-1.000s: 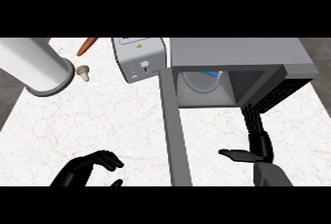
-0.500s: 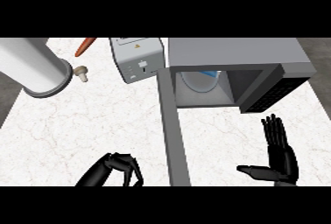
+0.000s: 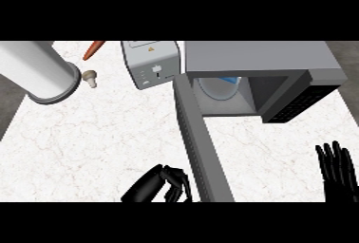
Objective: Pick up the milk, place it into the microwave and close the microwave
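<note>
**Milk in cavity, door open; left hand beside door**

Left hand [image 3: 155,186]: fingers [image 3: 179,179] are curled in toward the palm, knuckles up, and enclose nothing. It shows low in the head view, over the counter [image 3: 105,137].

The fingertips lie just beside the outer face of the microwave's door [image 3: 200,142], near its free end. I cannot tell whether they touch it.

Right hand [image 3: 338,174]: fingers are straight, side by side and pointing up. It rests at the lower right edge, well apart from the door, and holds nothing.

The door is still wide open but has begun to swing shut, and is seen edge-on as a long grey bar. Its long axis runs from the hinge at the microwave's [image 3: 256,59] left front corner toward the view's lower edge. The door lies to the right of the left fingers.

Milk [image 3: 223,86]: a pale shape with a blue patch sits inside the open cavity, far from both hands. I take this to be the carton, though its outline is not clear.

Judgement: the placing looks done and closing the door is what is left. The left hand is the nearer one and is on the correct side. A push rightward on the free end should swing the door shut.

Bystanders, left of the door: toaster [image 3: 151,66], white cylinder [image 3: 38,71] and carrot [image 3: 94,49]. None of them is in the door's swing path.
</note>
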`<state>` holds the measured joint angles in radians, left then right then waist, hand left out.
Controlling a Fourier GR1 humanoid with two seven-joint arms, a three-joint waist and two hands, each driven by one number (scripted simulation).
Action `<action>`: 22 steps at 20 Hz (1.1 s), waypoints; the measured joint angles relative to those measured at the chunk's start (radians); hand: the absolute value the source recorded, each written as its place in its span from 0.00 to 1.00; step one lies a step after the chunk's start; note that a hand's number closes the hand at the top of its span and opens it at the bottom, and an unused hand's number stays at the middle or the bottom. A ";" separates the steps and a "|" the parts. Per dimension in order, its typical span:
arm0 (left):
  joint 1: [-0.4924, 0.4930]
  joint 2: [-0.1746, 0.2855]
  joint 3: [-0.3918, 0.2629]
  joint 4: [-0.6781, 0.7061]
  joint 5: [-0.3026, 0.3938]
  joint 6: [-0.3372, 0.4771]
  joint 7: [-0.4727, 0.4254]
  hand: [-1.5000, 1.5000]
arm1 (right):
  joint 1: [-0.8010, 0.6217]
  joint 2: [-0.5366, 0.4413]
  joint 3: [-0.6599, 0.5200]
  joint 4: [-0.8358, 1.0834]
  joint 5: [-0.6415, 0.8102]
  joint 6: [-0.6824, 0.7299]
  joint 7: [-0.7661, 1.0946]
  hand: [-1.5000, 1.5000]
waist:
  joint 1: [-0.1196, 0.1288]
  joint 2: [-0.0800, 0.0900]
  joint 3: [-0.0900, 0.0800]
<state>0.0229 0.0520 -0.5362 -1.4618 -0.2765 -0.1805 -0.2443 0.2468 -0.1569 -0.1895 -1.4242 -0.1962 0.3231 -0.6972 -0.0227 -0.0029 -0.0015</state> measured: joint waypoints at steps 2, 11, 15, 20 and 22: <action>-0.055 -0.019 -0.048 0.073 0.010 0.055 -0.005 1.00 | 0.034 -0.007 -0.002 -0.071 -0.025 0.017 0.033 0.00 | 0.000 0.001 0.000; -0.338 -0.043 -0.317 0.331 0.228 0.355 -0.002 1.00 | 0.138 -0.043 0.001 -0.314 -0.128 0.092 0.150 0.00 | -0.031 0.008 -0.001; -0.436 -0.043 -0.396 0.385 0.329 0.460 0.003 1.00 | 0.137 -0.065 0.009 -0.378 -0.157 0.107 0.203 0.00 | -0.065 0.015 -0.002; -0.548 -0.044 -0.432 0.425 0.427 0.557 0.040 1.00 | 0.133 -0.089 0.021 -0.445 -0.179 0.123 0.248 0.00 | -0.112 0.024 -0.004; -0.573 -0.045 -0.416 0.422 0.472 0.596 0.023 1.00 | 0.128 -0.096 0.021 -0.459 -0.188 0.131 0.253 0.00 | -0.131 0.030 -0.005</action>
<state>-0.5497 0.0072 -0.9521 -1.0393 0.1951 0.4158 -0.2209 0.3752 -0.2526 -0.1681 -1.8832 -0.3846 0.4539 -0.4443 -0.1542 0.0268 -0.0064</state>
